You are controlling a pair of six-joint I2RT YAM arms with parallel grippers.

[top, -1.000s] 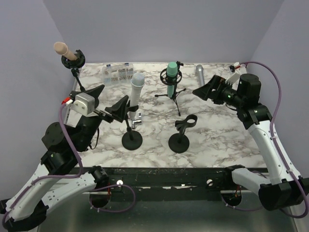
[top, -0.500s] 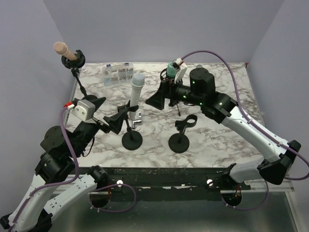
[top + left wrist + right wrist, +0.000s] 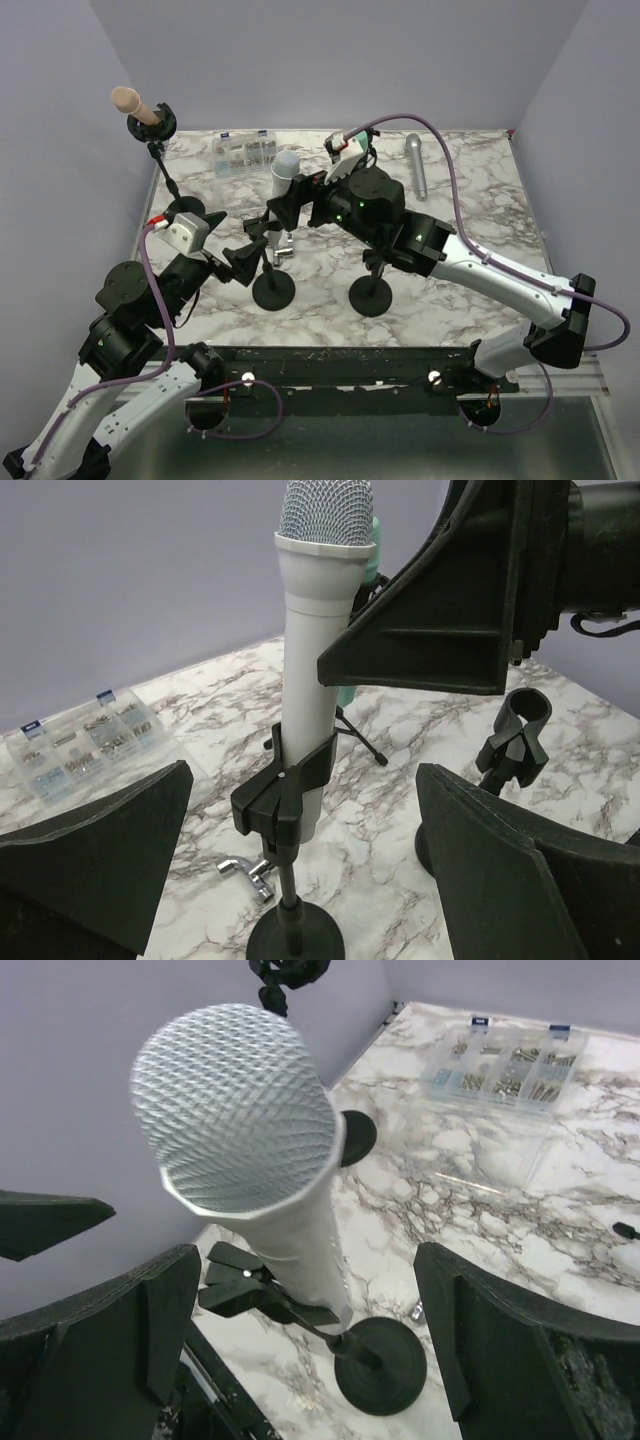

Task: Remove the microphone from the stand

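A white microphone point(image 3: 285, 178) with a silver mesh head stands upright in the black clip of a round-based stand point(image 3: 273, 291). In the left wrist view the microphone point(image 3: 318, 650) sits in the clip point(image 3: 285, 795), and my left gripper point(image 3: 300, 875) is open, one finger on each side of the stand's stem, touching nothing. In the top view the left gripper point(image 3: 248, 246) is just left of the stem. My right gripper point(image 3: 289, 198) is open around the microphone's upper body. In the right wrist view its fingers flank the microphone point(image 3: 300, 1245) without touching; the gripper point(image 3: 305, 1355) is empty.
An empty stand point(image 3: 372, 288) with an open clip point(image 3: 520, 730) is right of the microphone's stand. A chrome fitting point(image 3: 282, 252) lies behind its base. A silver microphone point(image 3: 415, 165) lies at the back. A parts box point(image 3: 245, 150) and a pink microphone point(image 3: 130, 100) are back left.
My right arm has swung from the table's right side across to the left, bringing its open jaws around the white microphone. My left arm has shifted slightly lower.
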